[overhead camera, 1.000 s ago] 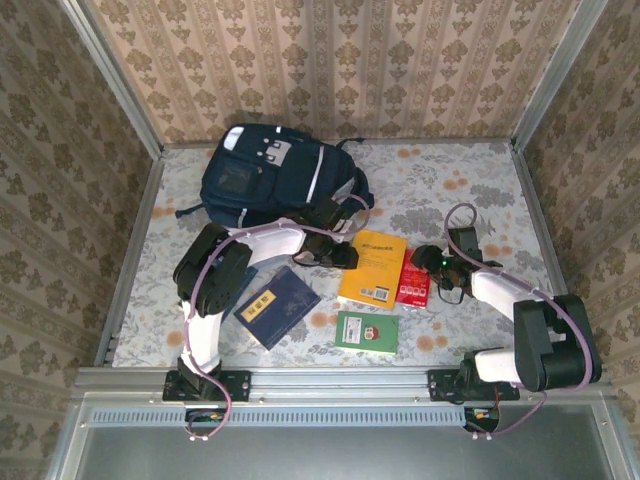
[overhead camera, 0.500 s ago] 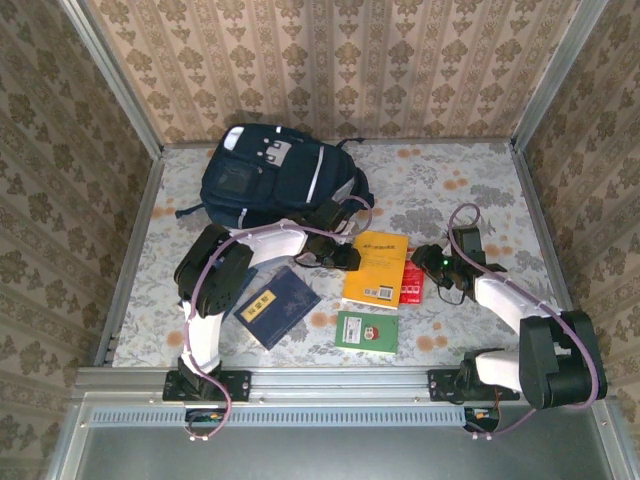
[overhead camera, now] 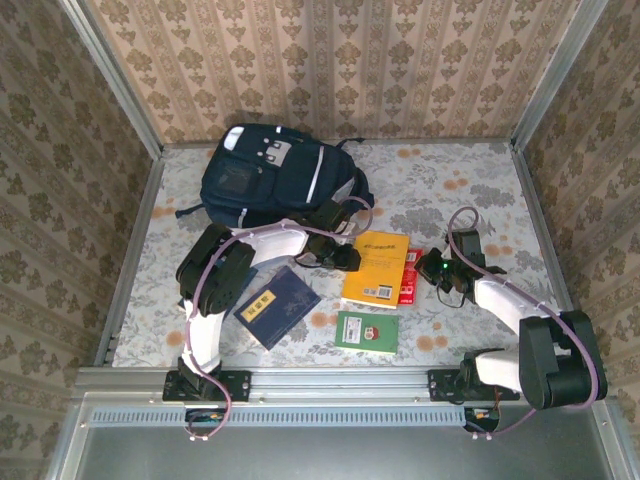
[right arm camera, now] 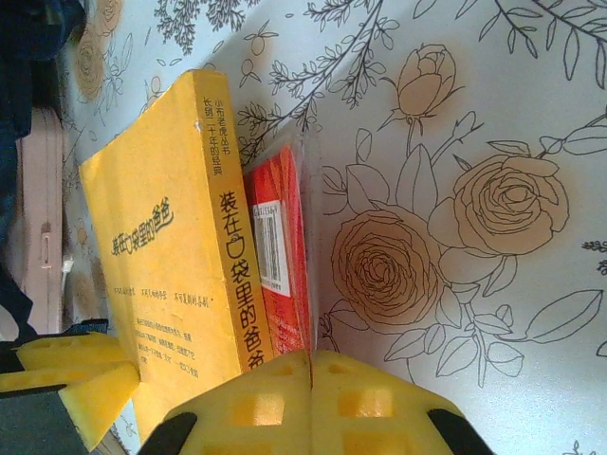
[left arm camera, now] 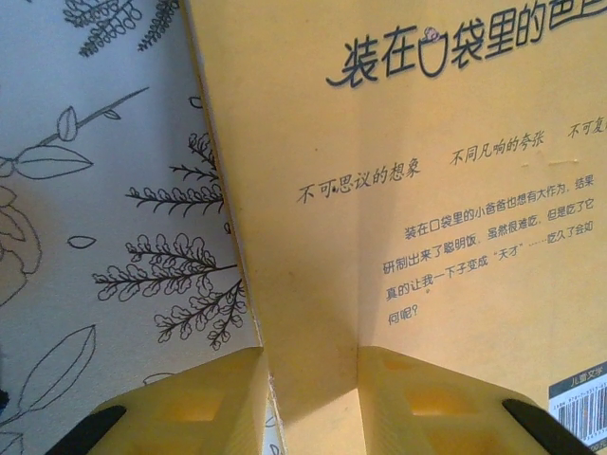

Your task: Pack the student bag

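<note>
The right gripper point(right arm camera: 311, 377) has just shut its jaws together at the red packet's point(right arm camera: 280, 275) end; whether they pinch it is unclear. The left gripper point(left arm camera: 313, 379) stays clamped on the yellow book point(left arm camera: 427, 190), likely bound for the student bag point(overhead camera: 270, 180) at the desk's point(overhead camera: 450, 180) far-left corner.

The left arm point(overhead camera: 213, 285) rises from its base, folds at the elbow and sends its white forearm rightward toward the middle. The left end effector point(left arm camera: 313, 403) stands partly closed, its yellow pads point(left arm camera: 190, 408) pinching the edge of a book point(left arm camera: 427, 190). The right arm point(overhead camera: 545, 345) bends outward at the elbow and reaches left. The right end effector point(right arm camera: 311, 403) has both pads nearly together at the red packet, though whether they grip it is unclear.
</note>
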Tool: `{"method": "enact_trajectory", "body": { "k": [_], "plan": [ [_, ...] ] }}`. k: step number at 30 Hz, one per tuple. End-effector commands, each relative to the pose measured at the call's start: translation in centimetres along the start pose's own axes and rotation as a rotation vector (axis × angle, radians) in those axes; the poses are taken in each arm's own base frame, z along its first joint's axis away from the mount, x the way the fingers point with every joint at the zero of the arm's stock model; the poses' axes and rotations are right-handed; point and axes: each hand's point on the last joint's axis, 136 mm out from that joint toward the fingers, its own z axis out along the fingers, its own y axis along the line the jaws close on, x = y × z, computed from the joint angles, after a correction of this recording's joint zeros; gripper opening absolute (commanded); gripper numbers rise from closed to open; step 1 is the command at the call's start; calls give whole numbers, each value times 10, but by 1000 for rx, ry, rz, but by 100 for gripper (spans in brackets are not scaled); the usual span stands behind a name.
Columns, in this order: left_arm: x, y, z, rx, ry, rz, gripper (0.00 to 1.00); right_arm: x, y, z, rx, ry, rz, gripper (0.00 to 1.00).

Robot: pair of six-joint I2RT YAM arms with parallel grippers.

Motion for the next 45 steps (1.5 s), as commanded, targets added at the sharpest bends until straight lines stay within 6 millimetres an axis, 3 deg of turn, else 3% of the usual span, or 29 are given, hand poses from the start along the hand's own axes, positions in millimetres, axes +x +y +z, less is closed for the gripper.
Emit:
{"method": "enact_trajectory", "body": {
  "k": [1,8,14,17,23,29,33,38,41,45],
  "plan": [
    [-4,-6,-7,22,-4,19,31,-3,3,-10,14,-26,-36,0],
    [-15,-7,-30,-1,-55,19,36,-29,-6,-54,126,-234,-94,0],
    [-29,-27,-56,58,-104,29,43,-37,17,-74,61,-299,-128,0],
    [-38,-42,-79,102,-147,45,49,-39,39,-87,-15,-335,-158,0],
    [-53,-76,-130,236,-243,77,76,-36,108,-113,-256,-364,-264,0],
    [-59,-105,-167,420,-293,116,82,-15,181,-129,-570,-244,-305,0],
    [-58,-117,-185,525,-323,146,82,-4,212,-143,-710,-197,-312,0],
    [-54,-134,-193,635,-324,169,77,4,228,-148,-765,-162,-321,0],
    [-53,-137,-195,664,-334,177,67,4,231,-148,-780,-158,-309,0],
    [-51,-144,-199,720,-331,185,48,6,232,-147,-792,-142,-297,0]
  ]
}}
